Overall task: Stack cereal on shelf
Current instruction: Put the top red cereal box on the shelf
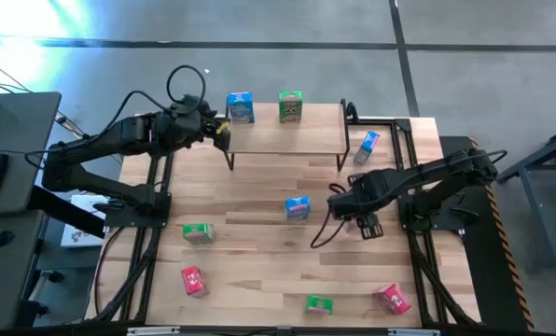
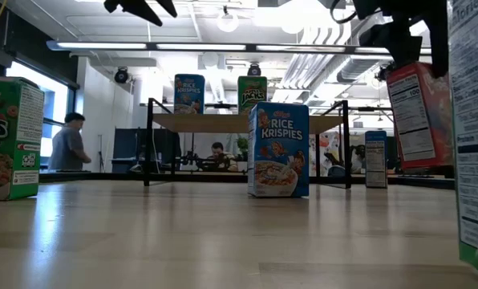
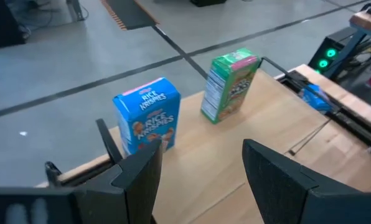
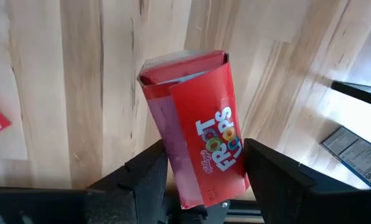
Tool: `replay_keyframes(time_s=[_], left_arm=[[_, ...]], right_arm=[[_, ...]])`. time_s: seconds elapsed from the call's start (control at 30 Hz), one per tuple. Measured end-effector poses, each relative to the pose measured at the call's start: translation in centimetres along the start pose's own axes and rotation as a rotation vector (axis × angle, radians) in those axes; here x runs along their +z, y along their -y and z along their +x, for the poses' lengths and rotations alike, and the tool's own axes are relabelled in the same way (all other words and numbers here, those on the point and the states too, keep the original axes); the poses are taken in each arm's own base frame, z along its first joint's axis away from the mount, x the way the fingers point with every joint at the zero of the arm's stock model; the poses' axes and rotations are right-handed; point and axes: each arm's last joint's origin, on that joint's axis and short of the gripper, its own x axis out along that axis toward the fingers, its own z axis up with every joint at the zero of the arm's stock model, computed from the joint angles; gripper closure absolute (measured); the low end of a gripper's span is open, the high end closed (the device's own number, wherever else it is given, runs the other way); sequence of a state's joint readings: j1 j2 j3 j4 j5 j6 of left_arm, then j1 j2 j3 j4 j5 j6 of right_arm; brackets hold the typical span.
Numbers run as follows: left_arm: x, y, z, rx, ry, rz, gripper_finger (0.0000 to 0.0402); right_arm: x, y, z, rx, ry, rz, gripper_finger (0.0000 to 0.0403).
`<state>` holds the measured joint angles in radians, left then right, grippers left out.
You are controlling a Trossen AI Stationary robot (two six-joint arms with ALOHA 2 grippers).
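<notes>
The right gripper [image 4: 201, 180], right of centre in the high view, has its fingers [image 4: 269, 177] clamped on a red cardboard Froot Loops box [image 4: 195, 140] held above the wooden worktop [image 1: 259, 191]. The left gripper [image 3: 198, 177] hovers with fingers apart at the upper left, over the light wooden shelf on black legs [image 1: 287, 138], where a blue Rice Krispies box [image 1: 241, 108] and a green cereal box [image 1: 291, 105] stand upright.

A red Froot Loops box [image 4: 198, 149] with multicoloured lettering lies over the pale, dark-streaked wooden tabletop [image 4: 79, 81].
</notes>
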<state>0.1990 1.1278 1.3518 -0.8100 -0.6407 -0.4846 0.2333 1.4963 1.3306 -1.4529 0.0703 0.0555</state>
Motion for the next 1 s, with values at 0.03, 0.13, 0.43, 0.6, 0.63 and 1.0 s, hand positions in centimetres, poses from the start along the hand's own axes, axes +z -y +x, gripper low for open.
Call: replay_keyframes(time_s=[0.03,0.13,0.43,0.6,0.63,1.0], left_arm=[[0.0,-0.1,0.1,0.004,0.001,0.007,0.0188],[0.2,-0.4,0.3,0.020,0.002,0.024,0.0188],[0.6,-1.3,0.9,0.071,0.004,0.069,0.0188],[0.8,-1.7,1.1,0.091,0.009,0.106,0.0188],[0.9,-1.8,1.2,0.095,0.012,0.110,0.0188],[1.6,-2.3,1.5,0.117,0.051,0.165,0.0188]], right_arm=[[0.0,0.1,-0.1,0.001,0.003,0.006,0.0203],[0.2,0.6,-0.4,0.004,0.022,0.038,0.0203],[0.4,1.8,-0.8,0.041,0.048,0.101,0.0238],[0.6,2.1,-0.8,0.052,0.064,0.145,0.0252],[0.6,2.2,-0.8,0.054,0.069,0.161,0.0252],[1.2,4.8,-4.8,0.018,0.238,0.344,0.0253]])
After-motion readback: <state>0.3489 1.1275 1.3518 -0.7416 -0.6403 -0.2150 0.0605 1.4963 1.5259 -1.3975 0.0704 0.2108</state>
